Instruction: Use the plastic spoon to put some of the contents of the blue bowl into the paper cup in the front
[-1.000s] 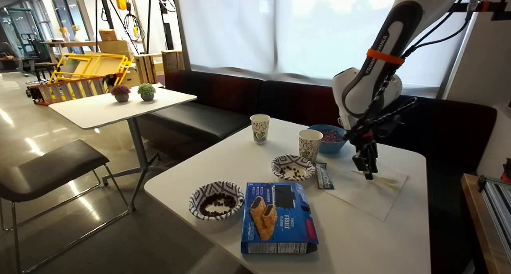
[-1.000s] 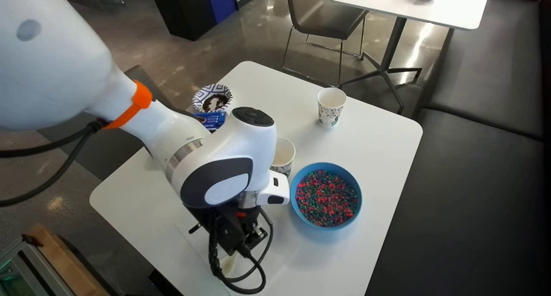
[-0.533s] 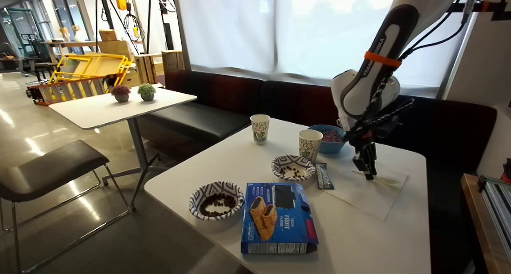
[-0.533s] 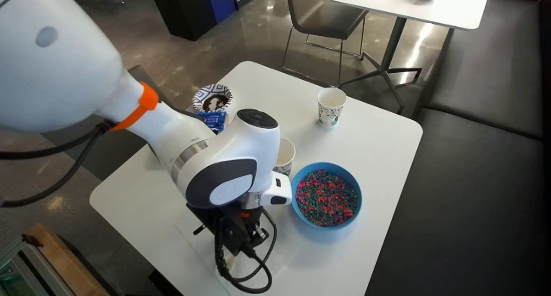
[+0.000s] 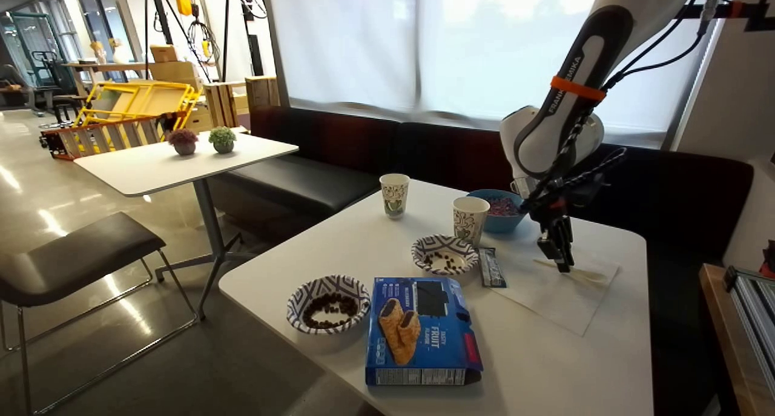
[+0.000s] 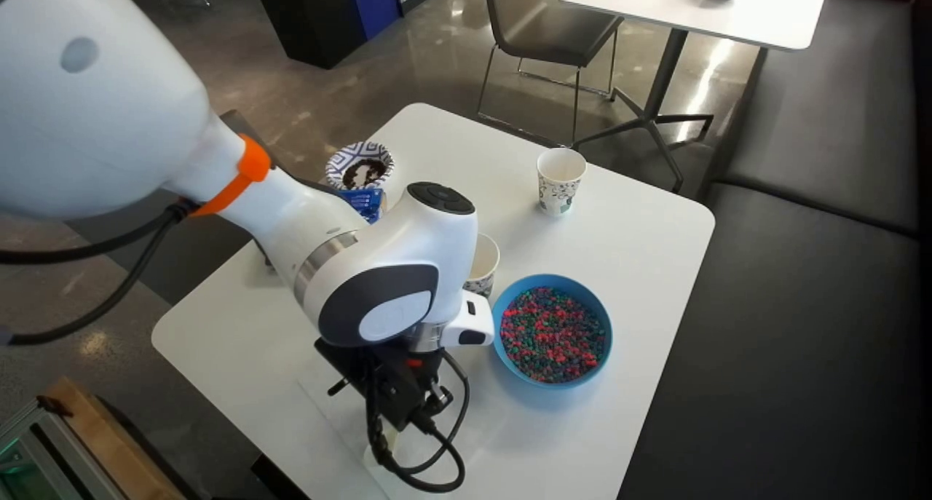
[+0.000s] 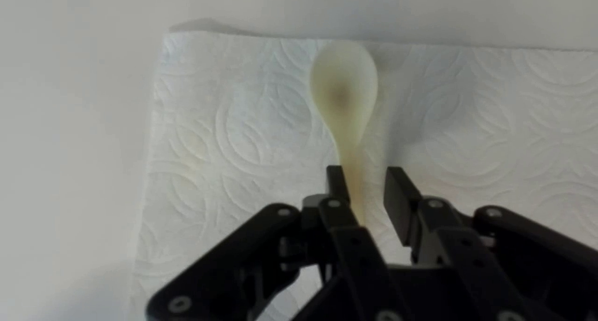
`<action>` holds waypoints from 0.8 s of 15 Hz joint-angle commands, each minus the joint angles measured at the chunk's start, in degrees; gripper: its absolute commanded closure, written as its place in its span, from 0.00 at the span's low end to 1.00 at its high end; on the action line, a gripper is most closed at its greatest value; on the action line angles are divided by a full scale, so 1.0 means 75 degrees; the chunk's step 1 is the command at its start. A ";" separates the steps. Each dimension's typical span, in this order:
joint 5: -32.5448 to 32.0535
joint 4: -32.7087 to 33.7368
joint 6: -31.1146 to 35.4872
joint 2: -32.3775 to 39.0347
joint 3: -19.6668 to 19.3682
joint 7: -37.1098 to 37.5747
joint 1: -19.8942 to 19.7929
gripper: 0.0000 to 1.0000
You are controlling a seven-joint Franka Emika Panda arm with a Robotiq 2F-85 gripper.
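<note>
The white plastic spoon [image 7: 343,92] lies on a paper towel; its bowl end also shows in an exterior view [image 5: 590,277]. My gripper [image 7: 365,172] is partly open and points down over the spoon's handle. The handle lies between the fingers, close to the left finger [image 7: 337,183] and apart from the right one. The gripper also shows in an exterior view [image 5: 564,267]. The blue bowl [image 6: 551,282] holds small red, green and dark bits. One paper cup [image 5: 470,222] stands beside the bowl, another paper cup [image 5: 394,196] farther off; both show in both exterior views.
The paper towel [image 5: 572,313] lies flat on the white table [image 5: 527,361]. A wrapped bar [image 5: 492,268], a blue box [image 5: 418,331] and two patterned dishes, a smaller [image 5: 445,246] and a larger [image 5: 296,295], with dark bits stand near the cups.
The arm and gripper have shifted slightly over the spoon. The spoon, bowl and cups have not visibly moved.
</note>
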 commanded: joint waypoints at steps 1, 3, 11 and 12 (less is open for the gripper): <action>0.0018 0.0178 -0.0246 0.0142 0.0078 -0.0210 -0.0129 0.73; 0.0058 0.0198 -0.0235 0.0168 0.0112 -0.0320 -0.0187 0.72; 0.0068 0.0041 -0.0486 -0.0151 0.0149 -0.0411 -0.0204 1.00; 0.0046 -0.0004 -0.0544 -0.0288 0.0123 -0.0304 -0.0147 0.97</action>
